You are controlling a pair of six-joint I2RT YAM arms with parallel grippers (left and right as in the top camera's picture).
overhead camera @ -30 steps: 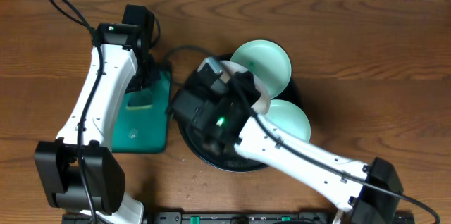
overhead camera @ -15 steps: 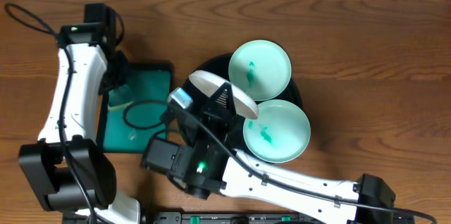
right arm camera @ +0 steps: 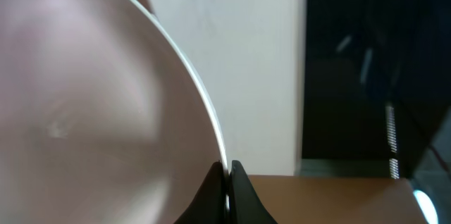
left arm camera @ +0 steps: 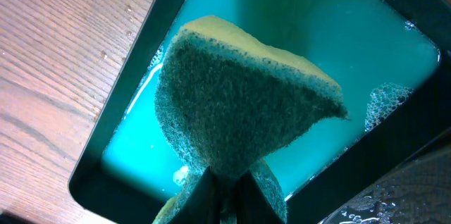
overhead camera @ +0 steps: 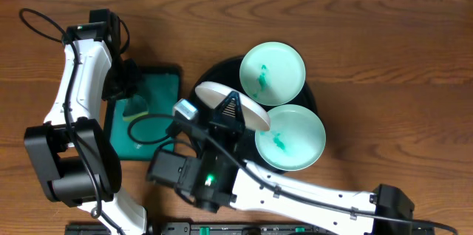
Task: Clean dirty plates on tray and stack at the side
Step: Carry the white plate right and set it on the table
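Two mint green plates [overhead camera: 273, 72] [overhead camera: 290, 137] with green smears lie on the black tray [overhead camera: 214, 72]. My right gripper [overhead camera: 230, 107] is shut on the rim of the white plate [overhead camera: 222, 96] and holds it tilted on edge above the tray's left part; in the right wrist view the plate [right arm camera: 91, 104] fills the left side, its rim pinched between the fingers [right arm camera: 227, 175]. My left gripper [overhead camera: 131, 93] is shut on a green and yellow sponge [left arm camera: 243, 104] and holds it over the teal tray [left arm camera: 394, 48].
The teal tray [overhead camera: 159, 91] with soapy water stands on the wooden table left of the black tray. A black cable [overhead camera: 151, 123] loops over it. The right arm [overhead camera: 295, 191] crosses the table's front.
My left gripper has shifted slightly right over the teal tray with the sponge. My right gripper has moved the white plate a little toward the front.
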